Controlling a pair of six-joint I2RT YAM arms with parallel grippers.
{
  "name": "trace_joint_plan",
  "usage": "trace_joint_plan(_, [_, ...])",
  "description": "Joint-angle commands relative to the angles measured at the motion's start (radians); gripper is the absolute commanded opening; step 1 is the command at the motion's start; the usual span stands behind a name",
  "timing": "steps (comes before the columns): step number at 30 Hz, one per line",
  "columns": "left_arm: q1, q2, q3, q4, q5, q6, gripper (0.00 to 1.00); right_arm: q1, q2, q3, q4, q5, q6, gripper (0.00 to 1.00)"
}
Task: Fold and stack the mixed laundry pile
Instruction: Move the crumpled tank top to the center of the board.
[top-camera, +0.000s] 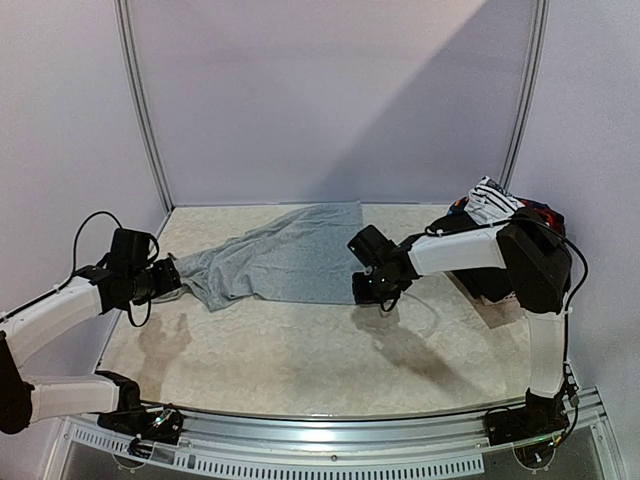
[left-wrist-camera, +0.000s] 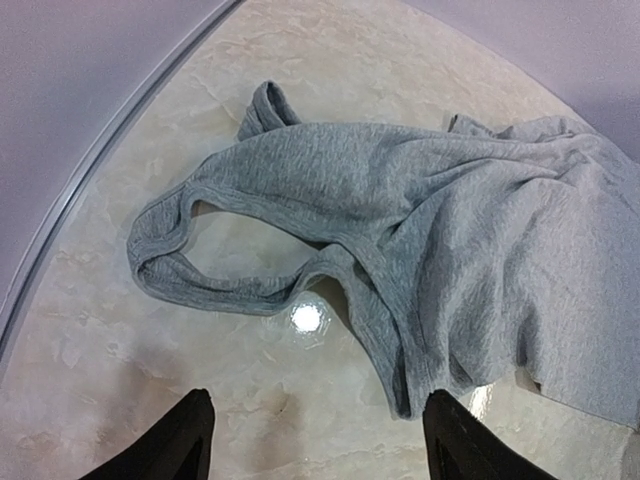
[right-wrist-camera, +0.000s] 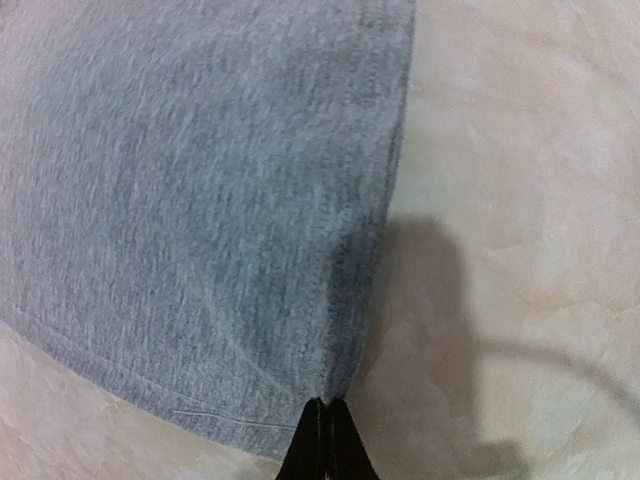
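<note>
A light grey garment (top-camera: 290, 260) lies spread on the marble-look table, its looped, strap-like end toward the left. My left gripper (top-camera: 170, 278) hovers at that end and is open. In the left wrist view its gripper (left-wrist-camera: 318, 398) has bare table between the fingers, and the right fingertip (left-wrist-camera: 440, 410) is beside a hanging fold of the grey garment (left-wrist-camera: 450, 220). My right gripper (top-camera: 372, 292) is shut on the garment's near right corner. In the right wrist view the gripper (right-wrist-camera: 328, 405) pinches the hem of the grey cloth (right-wrist-camera: 200, 200), which puckers there. The rest of the mixed laundry pile (top-camera: 495, 205) sits at the far right.
The pile shows a white black-striped piece on top, black cloth (top-camera: 490, 285) below and a red bit (top-camera: 545, 212), partly hidden by my right arm. A metal rail (left-wrist-camera: 90, 170) borders the table on the left. White walls enclose the back.
</note>
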Motion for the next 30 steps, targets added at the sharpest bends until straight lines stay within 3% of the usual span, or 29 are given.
trace_joint_plan(1, [-0.009, -0.010, -0.017, 0.016, -0.012, 0.013, 0.73, 0.008, 0.006, -0.055, -0.023, -0.003, -0.011, 0.00])
trace_joint_plan(8, [-0.015, -0.042, 0.039, -0.044, -0.025, 0.020, 0.69, 0.006, -0.287, -0.203, -0.189, 0.214, -0.027, 0.00])
trace_joint_plan(14, [-0.055, -0.046, 0.085, -0.072, -0.027, 0.035, 0.68, -0.025, -0.578, -0.440, -0.242, 0.252, 0.027, 0.00])
trace_joint_plan(23, [-0.145, 0.182, 0.175, -0.045, 0.005, 0.078, 0.65, -0.028, -0.556, -0.574, -0.252, 0.278, 0.134, 0.00])
trace_joint_plan(30, [-0.229, 0.206, 0.176, -0.104, -0.151, 0.035, 0.69, -0.027, -0.558, -0.591, -0.260, 0.304, 0.148, 0.00])
